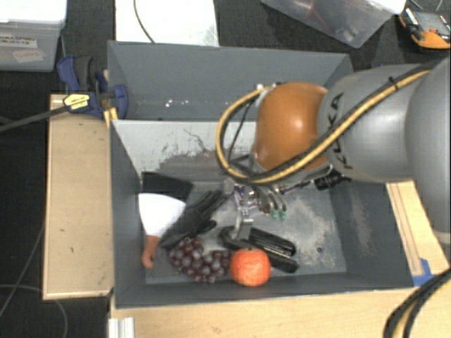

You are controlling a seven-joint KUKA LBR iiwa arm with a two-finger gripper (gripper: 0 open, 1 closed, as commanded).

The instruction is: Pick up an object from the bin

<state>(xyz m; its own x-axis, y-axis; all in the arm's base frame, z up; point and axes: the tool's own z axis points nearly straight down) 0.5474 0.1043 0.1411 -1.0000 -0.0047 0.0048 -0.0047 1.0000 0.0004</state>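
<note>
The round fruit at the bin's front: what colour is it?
The round fruit is orange-red, clearest in the camera view, beside dark purple grapes.

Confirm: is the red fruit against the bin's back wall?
No, the fruit lies by the front wall, right of the grapes.

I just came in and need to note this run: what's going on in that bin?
A KUKA arm reaches into the grey metal bin from the right. Its gripper hangs low near the front of the bin, just above a long black object. An orange-red fruit and a bunch of dark grapes lie close by. Nothing looks lifted yet.
</note>
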